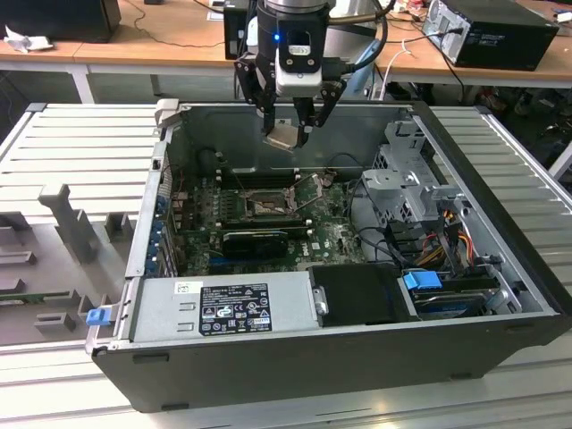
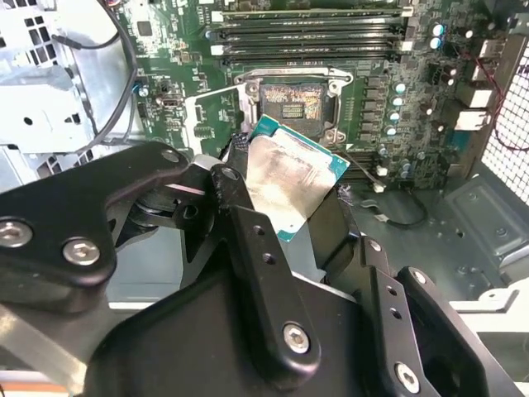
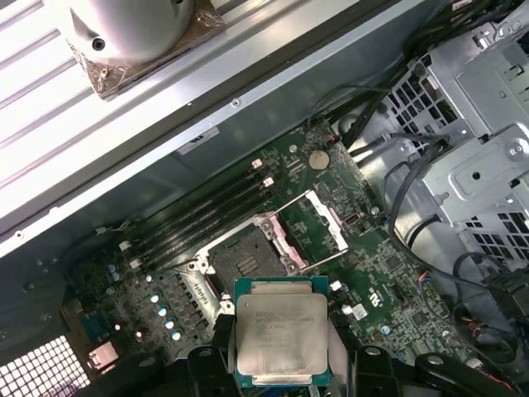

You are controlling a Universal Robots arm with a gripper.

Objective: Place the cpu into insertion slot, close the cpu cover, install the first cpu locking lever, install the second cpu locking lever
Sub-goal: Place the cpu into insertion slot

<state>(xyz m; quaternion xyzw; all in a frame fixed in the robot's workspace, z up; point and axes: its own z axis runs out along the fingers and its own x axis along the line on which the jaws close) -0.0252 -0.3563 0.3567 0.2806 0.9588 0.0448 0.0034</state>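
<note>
Gripper [image 1: 288,128] is clamped on the cpu [image 1: 282,136], pinched by two opposite edges with the metal top facing the wrist cameras. The chip hangs in the air over the rear part of the open pc case [image 1: 357,357], well above the motherboard [image 1: 331,237].

The socket [image 3: 245,263] is empty and its contact field is exposed. In both wrist views the chip's edges sit turned relative to the socket's, and it is off to one side rather than squarely over it. My read is that it isn't lined up yet.

The cpu cover [image 3: 334,220] is flipped open, standing beside the socket.

Progress: step one is under way, with the chip in hand and nothing seated. None of the four steps is complete. Seating the chip, closing the cover and setting both locking levers are all left. I can't pick the levers out reliably among the board clutter, but with the cover up they're presumably released.
</note>
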